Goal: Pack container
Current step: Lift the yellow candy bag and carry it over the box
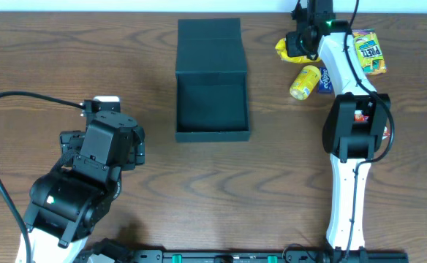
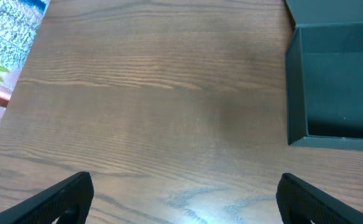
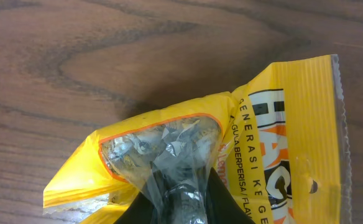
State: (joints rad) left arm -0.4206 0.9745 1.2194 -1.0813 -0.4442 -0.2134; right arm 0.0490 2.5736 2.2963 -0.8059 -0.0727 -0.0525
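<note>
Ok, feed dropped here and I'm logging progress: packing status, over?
Left pincer open over table. Right pincer shut on yellow packet. Container open, nothing inside. Nothing lying between packet and container.

I make out a smooth wood-grain table (image 2: 138, 93), faintly sheened, a matt dark cardboard container (image 1: 212, 134), a glossy, crinkled plastic-film yellow packet (image 3: 275, 124)
</note>
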